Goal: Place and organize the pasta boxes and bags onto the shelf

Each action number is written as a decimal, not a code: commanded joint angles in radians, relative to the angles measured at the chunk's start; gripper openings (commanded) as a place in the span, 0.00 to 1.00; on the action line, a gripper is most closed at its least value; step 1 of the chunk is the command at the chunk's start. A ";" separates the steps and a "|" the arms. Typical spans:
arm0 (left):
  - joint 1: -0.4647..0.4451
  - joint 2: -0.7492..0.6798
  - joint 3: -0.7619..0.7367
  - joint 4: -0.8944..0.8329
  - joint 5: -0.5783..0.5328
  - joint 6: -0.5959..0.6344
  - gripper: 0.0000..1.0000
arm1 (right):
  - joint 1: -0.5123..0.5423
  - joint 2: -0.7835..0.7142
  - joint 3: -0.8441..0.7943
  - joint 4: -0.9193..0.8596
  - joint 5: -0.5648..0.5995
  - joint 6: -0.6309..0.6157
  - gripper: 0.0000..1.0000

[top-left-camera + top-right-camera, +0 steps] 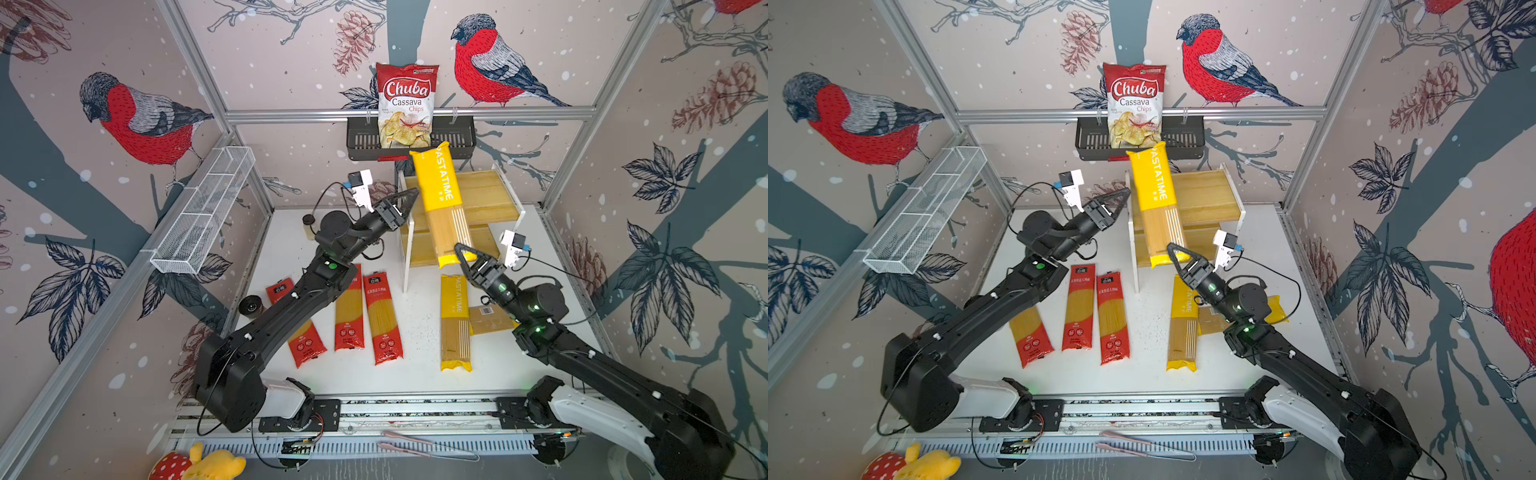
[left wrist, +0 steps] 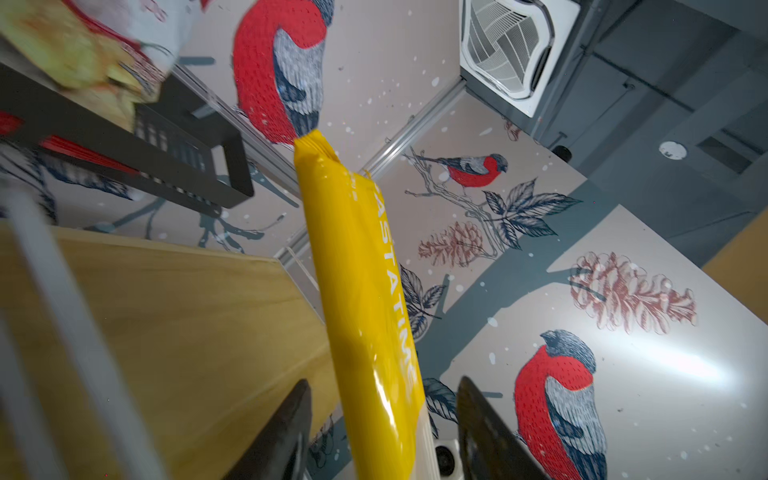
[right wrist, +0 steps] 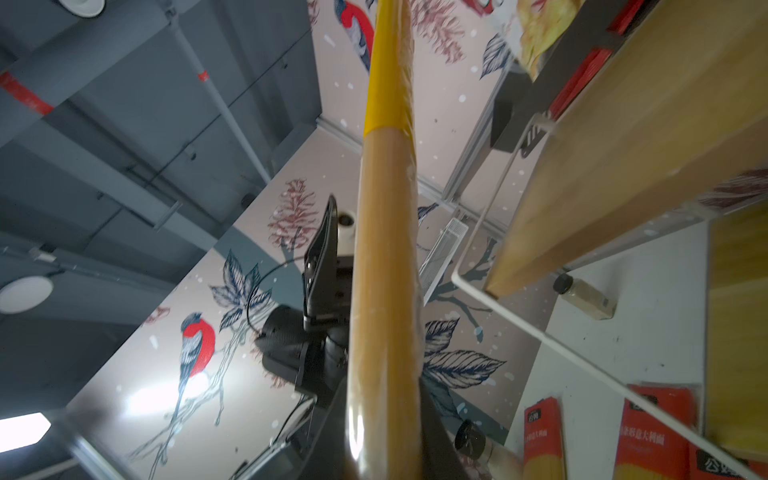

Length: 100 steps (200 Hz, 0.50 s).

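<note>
In front of the shelf, 3 red packs and 2 yellow packs lay flat on the table, right gripper clamped the low end of the 3rd yellow pack raised over the shelf, left gripper jaws apart just left of its upper half.

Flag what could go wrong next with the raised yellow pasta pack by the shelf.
1. The right gripper pinches the raised yellow pack only at its bottom end while the left gripper stands open beside it: the long pack could pivot or slip.
2. Its top end looks close to the black wall basket; lifting further might snag it.
</note>
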 commanded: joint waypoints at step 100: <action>0.048 -0.356 -0.271 -0.290 -0.225 0.204 0.57 | -0.042 0.278 0.486 -0.474 -0.014 0.122 0.00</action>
